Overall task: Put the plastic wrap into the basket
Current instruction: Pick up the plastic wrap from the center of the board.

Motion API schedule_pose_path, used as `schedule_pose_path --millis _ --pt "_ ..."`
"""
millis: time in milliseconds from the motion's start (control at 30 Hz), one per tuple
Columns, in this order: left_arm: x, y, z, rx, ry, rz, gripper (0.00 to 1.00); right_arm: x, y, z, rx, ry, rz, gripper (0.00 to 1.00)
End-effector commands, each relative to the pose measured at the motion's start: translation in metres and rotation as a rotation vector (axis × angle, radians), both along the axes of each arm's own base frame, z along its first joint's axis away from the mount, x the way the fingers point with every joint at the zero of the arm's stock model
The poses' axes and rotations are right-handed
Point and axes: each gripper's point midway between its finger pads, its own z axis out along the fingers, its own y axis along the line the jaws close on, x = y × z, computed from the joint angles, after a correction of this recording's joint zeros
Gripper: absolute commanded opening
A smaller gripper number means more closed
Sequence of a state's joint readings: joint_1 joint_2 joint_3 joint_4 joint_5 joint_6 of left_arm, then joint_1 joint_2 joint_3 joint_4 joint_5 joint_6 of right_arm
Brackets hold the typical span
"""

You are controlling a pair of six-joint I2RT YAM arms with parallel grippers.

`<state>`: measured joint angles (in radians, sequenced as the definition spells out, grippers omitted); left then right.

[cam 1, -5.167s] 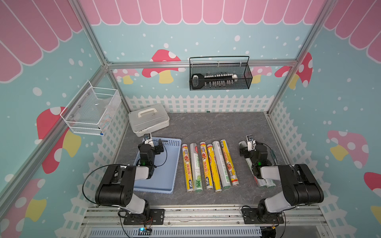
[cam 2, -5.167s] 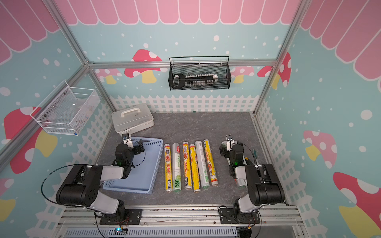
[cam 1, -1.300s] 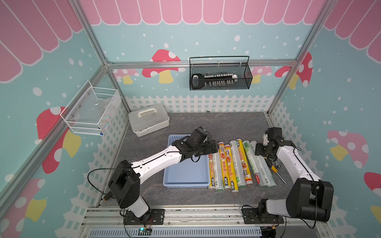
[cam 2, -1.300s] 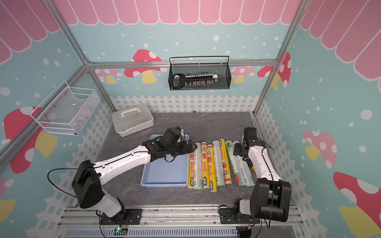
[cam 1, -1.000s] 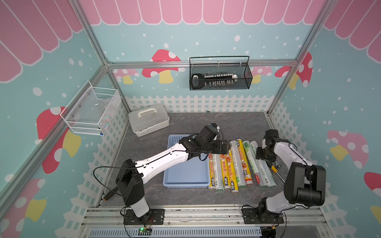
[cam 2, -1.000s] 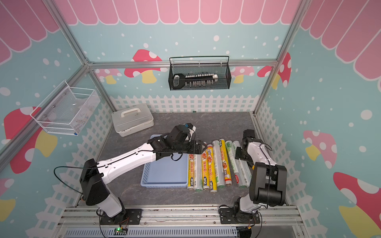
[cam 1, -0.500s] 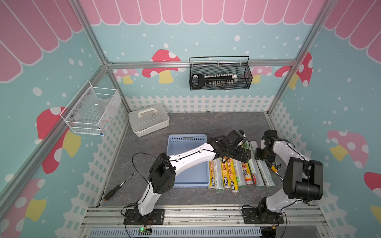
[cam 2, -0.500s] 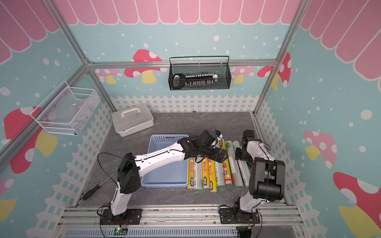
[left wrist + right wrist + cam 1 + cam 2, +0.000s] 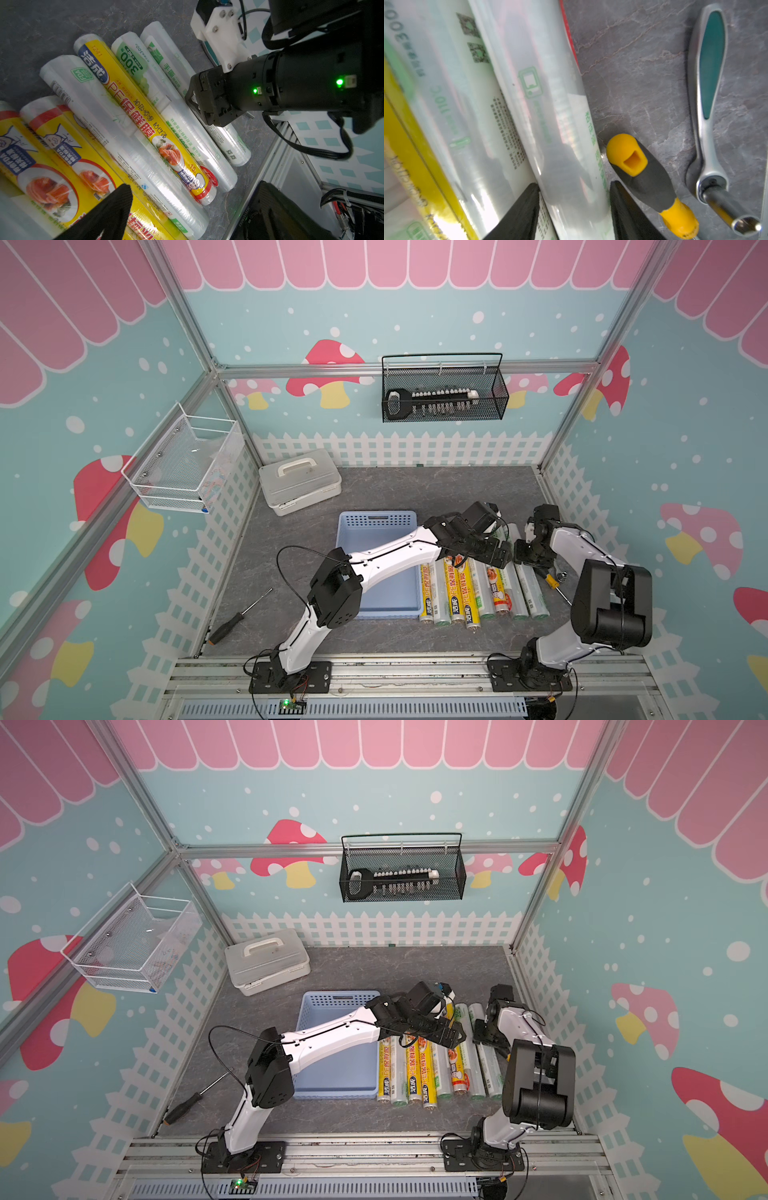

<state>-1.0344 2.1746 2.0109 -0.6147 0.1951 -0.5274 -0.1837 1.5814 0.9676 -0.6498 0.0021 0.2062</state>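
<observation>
Change: the left arm (image 9: 386, 549) is reaching farther over the rolls than half a second ago, and its gripper is now sitting close to the right gripper. The basket and the rolls are lying where they were then.
Table: the grey marbled table (image 9: 415, 489) is carrying everything.
Right arm: the right arm (image 9: 582, 539) is bending down to the right edge of the row of rolls.
Basket: the light blue slotted basket (image 9: 376, 517) is sitting mid-table, partly under the left arm.
Toolbox: a white lidded case (image 9: 299, 481) with a handle is standing behind the basket, apart from it.
Wire baskets: a black wire-mesh basket (image 9: 442, 393) is hanging on the back wall, and a white wire-mesh basket (image 9: 183, 464) on the left wall.
Plastic wrap: eight rolls of plastic wrap (image 9: 469, 593) are lying side by side on the table, just beside the basket's right side and parallel to it.
Right gripper: the right gripper (image 9: 573, 185) is pinching the outermost silvery-white roll (image 9: 560, 124), with one finger pressing on each side of it.
Left gripper: the left gripper (image 9: 496, 556) is hovering over the row. One finger (image 9: 108, 212) is showing in the wrist view, above yellow rolls, and the jaws are spread wide.
Yellow-handled screwdriver: the yellow-handled screwdriver (image 9: 650, 176) is lying just beside the pinched roll, with a gripper finger between them.
Ratchet: a silver ratchet wrench (image 9: 710, 83) with a teal grip is lying beyond that screwdriver.
Black screwdriver: a black screwdriver (image 9: 237, 620) is lying near the left fence, well apart from the rolls.
</observation>
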Motion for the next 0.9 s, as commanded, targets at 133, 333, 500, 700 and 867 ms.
schedule_pose_path --millis 133,333,500,700,867 --pt "-0.003 -0.005 -0.005 0.010 0.020 -0.008 0.99 -0.004 0.009 -0.021 0.051 0.072 0.025 0.54" --pt "-0.002 -0.008 -0.006 0.005 0.025 -0.009 0.99 0.001 0.009 -0.034 0.053 0.095 0.048 0.54" --pt "0.000 -0.008 -0.006 0.009 0.022 -0.003 0.99 0.008 0.013 -0.037 0.074 0.080 0.079 0.57" --pt "0.002 -0.010 -0.006 0.004 0.028 0.000 0.99 0.016 0.013 -0.039 0.075 0.062 0.098 0.60" --pt "0.004 -0.010 -0.006 0.003 0.028 0.004 0.99 0.017 0.008 -0.042 0.050 0.077 0.104 0.61"
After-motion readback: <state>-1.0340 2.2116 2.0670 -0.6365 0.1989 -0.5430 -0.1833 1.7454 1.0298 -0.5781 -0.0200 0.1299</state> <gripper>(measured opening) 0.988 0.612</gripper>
